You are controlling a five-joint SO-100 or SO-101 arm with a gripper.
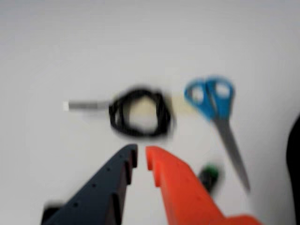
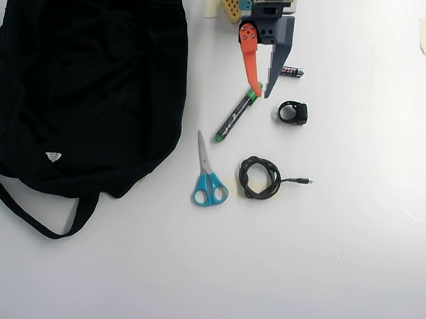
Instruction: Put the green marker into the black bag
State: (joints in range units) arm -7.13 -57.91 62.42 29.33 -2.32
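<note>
The green marker (image 2: 233, 118) lies slanted on the white table, its green cap end up by my gripper. In the wrist view only its green end (image 1: 211, 174) shows, just right of the orange finger. My gripper (image 2: 264, 92) hovers beside the cap end, orange and dark fingers nearly touching at the tips and holding nothing; it also shows in the wrist view (image 1: 141, 157). The black bag (image 2: 88, 89) lies large at the left, apart from the marker; a sliver of it (image 1: 295, 164) shows at the wrist view's right edge.
Blue-handled scissors (image 2: 208, 179) (image 1: 216, 105) lie below the marker. A coiled black cable (image 2: 259, 178) (image 1: 140, 112) lies to their right. A small black ring-shaped thing (image 2: 292, 112) and an AA battery (image 2: 292, 72) lie right of the gripper.
</note>
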